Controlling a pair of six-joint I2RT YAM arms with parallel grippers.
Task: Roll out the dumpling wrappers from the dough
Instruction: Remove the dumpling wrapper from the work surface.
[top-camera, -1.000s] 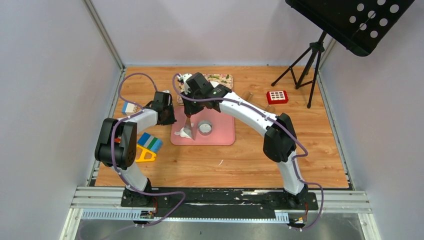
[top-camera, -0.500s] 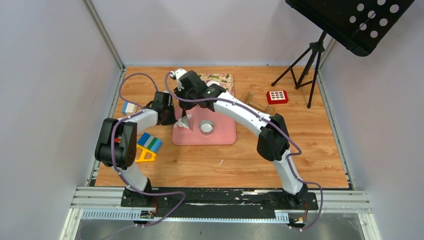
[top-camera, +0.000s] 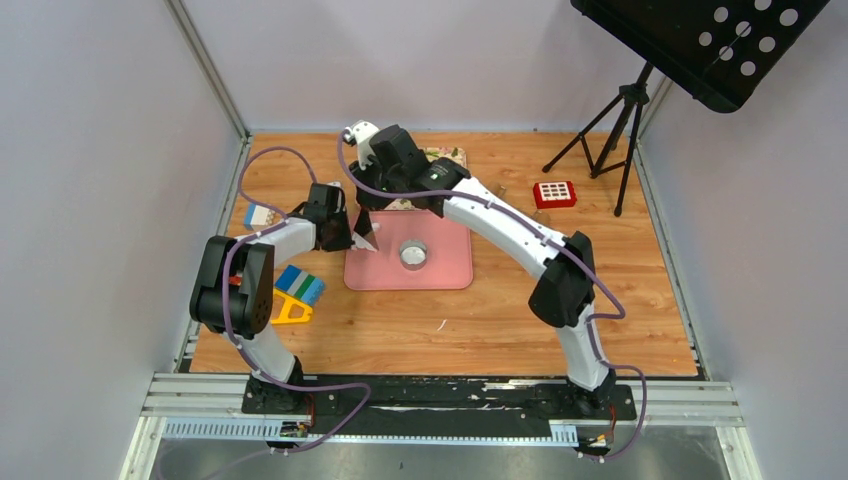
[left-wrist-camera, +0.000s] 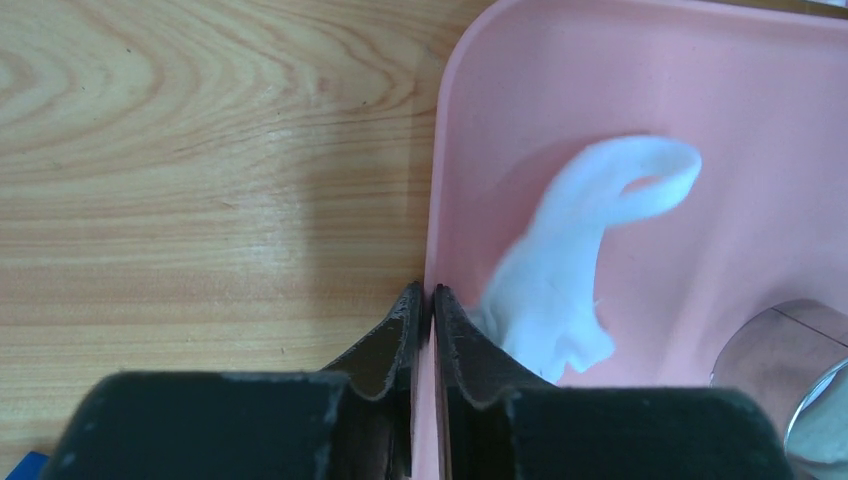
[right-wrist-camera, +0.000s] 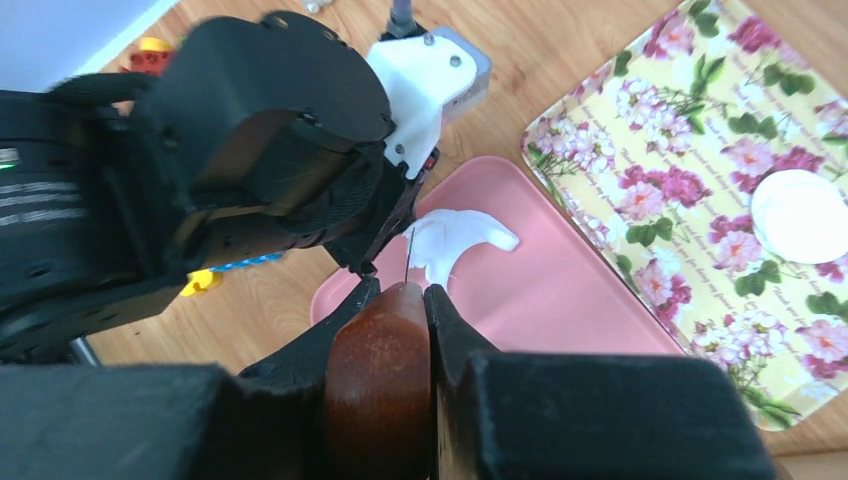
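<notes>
The left gripper (left-wrist-camera: 432, 296) is seen at the left rim of the pink mat (left-wrist-camera: 640, 90). Its jaws are nearly together, with the rim lying in the slit between them. Whether the rim is actually pinched cannot be told. The finger bases are cut off at the bottom of the left wrist view, and in the top view the tips are too small to be read.

The dough (left-wrist-camera: 585, 250) is found on the mat just beside that gripper, at the mat's left side. It is one soft white ragged scrap, broad at the near end, narrowing into an arm that is curled over into a loop at the far end. Its near end is partly hidden behind a finger.

The metal ring cutter (top-camera: 412, 253) is stood on the mat to the right of the dough, apart from it. It is cut off by the frame edge in the left wrist view.

The right gripper (right-wrist-camera: 400, 292) is clamped on a brown wooden piece (right-wrist-camera: 380, 380). The piece is the handle of a tool whose flat triangular metal blade is shown in the top view. Much of the right wrist view is blocked by the left arm's wrist housing (right-wrist-camera: 270, 150), which is blurred.

Farther back, the floral tray (right-wrist-camera: 700, 150) is cut off in the right wrist view and mostly covered by the right arm (top-camera: 500, 225) in the top view. One dumpling wrapper (right-wrist-camera: 800, 215) is laid on it, a flat, neat, round white disc.
</notes>
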